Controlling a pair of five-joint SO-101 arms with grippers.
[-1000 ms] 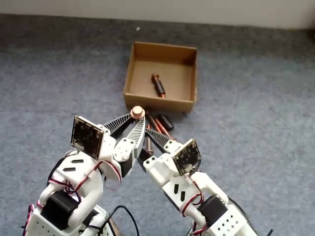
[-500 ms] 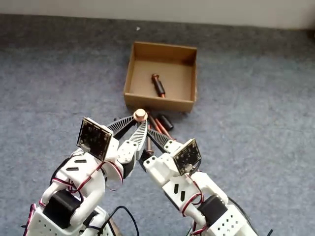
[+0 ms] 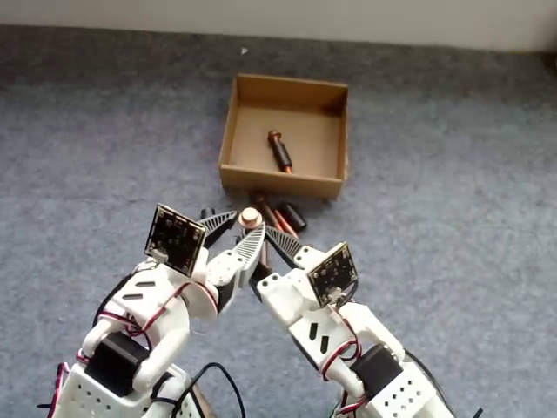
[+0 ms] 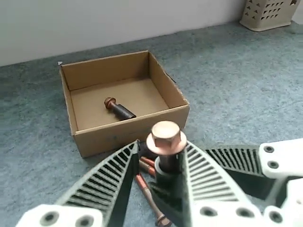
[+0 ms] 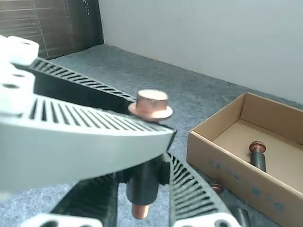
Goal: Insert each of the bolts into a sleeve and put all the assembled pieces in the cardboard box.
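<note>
While right gripper [image 5: 142,175] clamps sleeve [image 5: 142,187] upright, bolt [image 5: 150,105] sits through it, tip poking out below: held steady for seating. Left gripper [image 4: 160,144] flanks bolt under head; opening, not clamped. Cardboard box [image 3: 278,183] at 12 o'clock, one assembled piece [image 3: 280,152] inside.

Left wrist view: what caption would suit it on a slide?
Right end effector holding a copper-headed bolt in a black sleeve before the cardboard box, one assembled piece inside.
</note>
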